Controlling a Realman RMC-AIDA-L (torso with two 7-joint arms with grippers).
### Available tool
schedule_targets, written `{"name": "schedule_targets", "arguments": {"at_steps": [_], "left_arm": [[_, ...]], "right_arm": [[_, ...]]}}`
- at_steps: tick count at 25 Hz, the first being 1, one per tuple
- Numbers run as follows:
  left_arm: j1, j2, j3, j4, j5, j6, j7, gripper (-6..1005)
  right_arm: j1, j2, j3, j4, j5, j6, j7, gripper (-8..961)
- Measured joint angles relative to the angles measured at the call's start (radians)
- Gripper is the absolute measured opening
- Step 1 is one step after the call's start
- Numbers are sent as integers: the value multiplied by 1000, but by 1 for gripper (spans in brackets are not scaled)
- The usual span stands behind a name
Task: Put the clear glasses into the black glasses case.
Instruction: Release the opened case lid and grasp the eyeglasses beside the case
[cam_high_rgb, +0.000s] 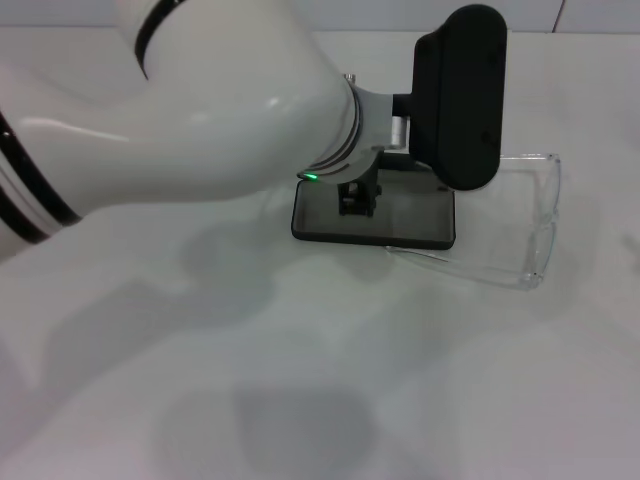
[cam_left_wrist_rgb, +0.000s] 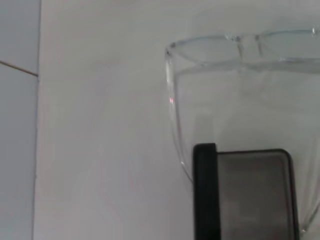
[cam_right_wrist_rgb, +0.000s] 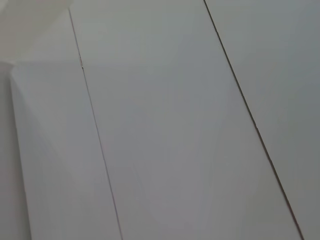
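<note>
— What carries everything here?

— A plain white table (cam_high_rgb: 330, 380), smooth, with soft grey shadows across its near half.

— And what lies on it?

— Two things, both toward the far edge. The black glasses case (cam_high_rgb: 400, 222) lies open, grey lining up, roughly midway along that edge. The clear glasses (cam_high_rgb: 520, 225) rest just beside it, on the side toward the right edge, lens farthest out.

— Do they touch?

— The left wrist view shows one thin clear arm (cam_left_wrist_rgb: 176, 135) running close along the case's corner; whether they touch, I cannot tell.
</note>
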Motion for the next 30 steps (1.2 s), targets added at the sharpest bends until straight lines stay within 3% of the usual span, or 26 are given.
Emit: {"name": "schedule_targets", "arguments": {"at_steps": [5, 7, 11, 14, 17, 18, 19, 21, 25, 30], "left_arm": [[59, -1, -88, 169, -2, 50, -6, 367], [107, -4, -132, 257, -7, 31, -7, 437], [231, -7, -233, 413, -97, -105, -16, 434], [303, -2, -324, 465, -293, -217, 27, 431], [375, 0, -435, 457, -640, -255, 215, 429], [388, 0, -453, 452, -704, -254, 253, 428], [420, 1, -501, 426, -894, -239, 366, 428], [449, 2, -555, 379, -1096, -183, 498, 427], [497, 2, -681, 297, -1327, 1, 625, 426], [520, 3, -843, 101, -1572, 229, 764, 424]], "right_arm": [[9, -3, -10, -64, -11, 29, 123, 818], [19, 0, -28, -138, -39, 86, 249, 817], [57, 12, -117, -408, -205, 212, 577, 816], [113, 13, -195, -606, -350, 227, 771, 813], [183, 16, -233, -766, -507, 224, 928, 809], [208, 23, -247, -822, -573, 222, 985, 807], [227, 31, -257, -867, -618, 222, 1020, 805], [252, 47, -274, -942, -697, 217, 1079, 802], [271, 77, -346, -1118, -834, 188, 1219, 795], [282, 83, -429, -1227, -901, 170, 1331, 786]]}}
